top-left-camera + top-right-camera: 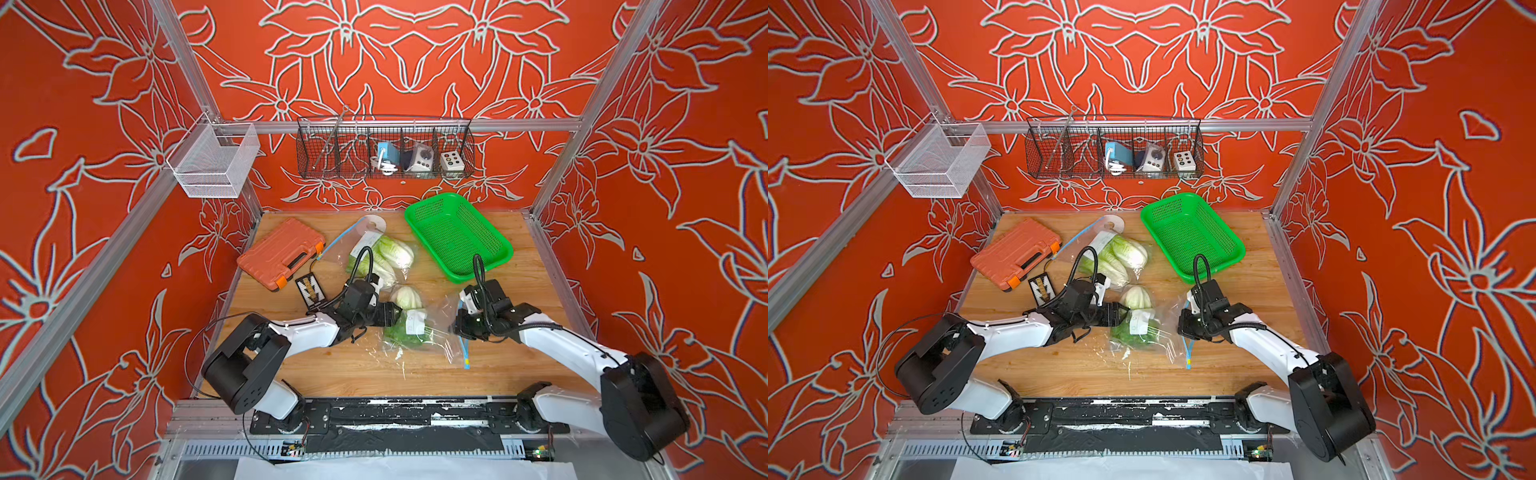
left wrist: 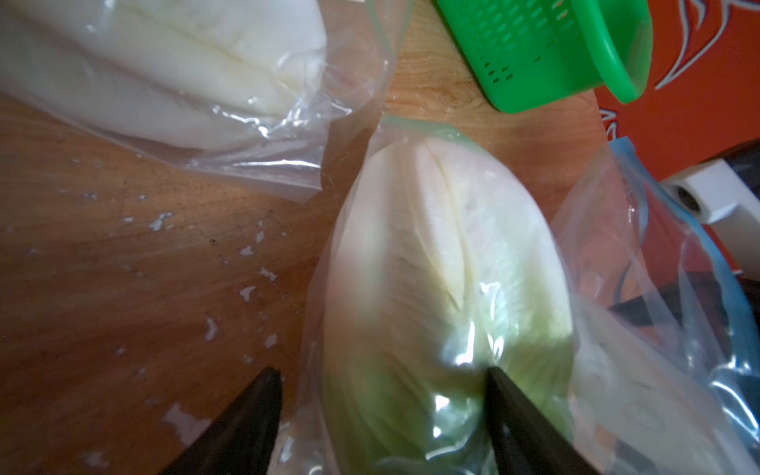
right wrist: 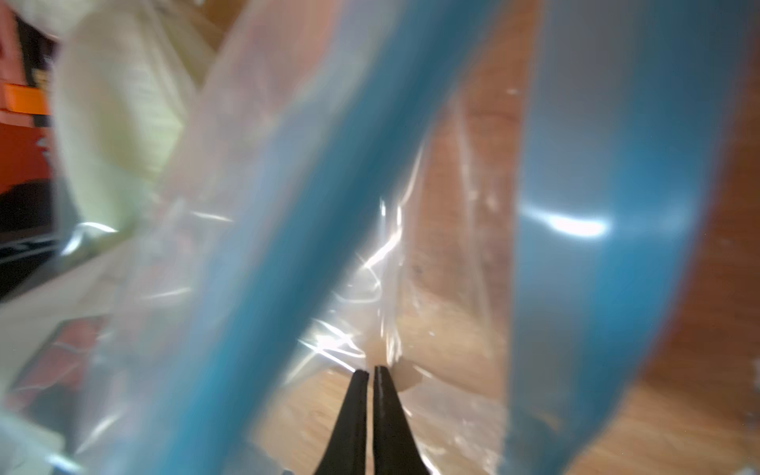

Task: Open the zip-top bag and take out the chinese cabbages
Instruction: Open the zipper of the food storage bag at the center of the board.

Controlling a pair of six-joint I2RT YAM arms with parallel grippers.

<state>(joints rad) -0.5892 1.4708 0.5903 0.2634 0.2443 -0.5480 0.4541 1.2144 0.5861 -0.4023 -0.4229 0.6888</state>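
A clear zip-top bag [image 1: 440,332] with a blue zip strip [image 1: 465,353] lies at the table's front middle. My right gripper [image 1: 457,328] [image 3: 370,371] is shut on the bag's thin film near that strip. One of the chinese cabbages [image 1: 405,297] [image 2: 444,246], film-wrapped with a white base and green tips, lies at the bag's left end; whether it is inside the bag I cannot tell. My left gripper [image 1: 397,316] [image 2: 381,370] stands open astride its green end, one finger [image 2: 518,415] touching the wrap. Two more cabbages [image 1: 395,251] sit in another clear bag behind.
A green basket [image 1: 457,237] stands at the back right, an orange tool case [image 1: 282,253] at the back left, with a small black card [image 1: 309,291] beside it. Wire baskets [image 1: 384,149] hang on the back wall. White flecks [image 2: 246,251] dot the wood.
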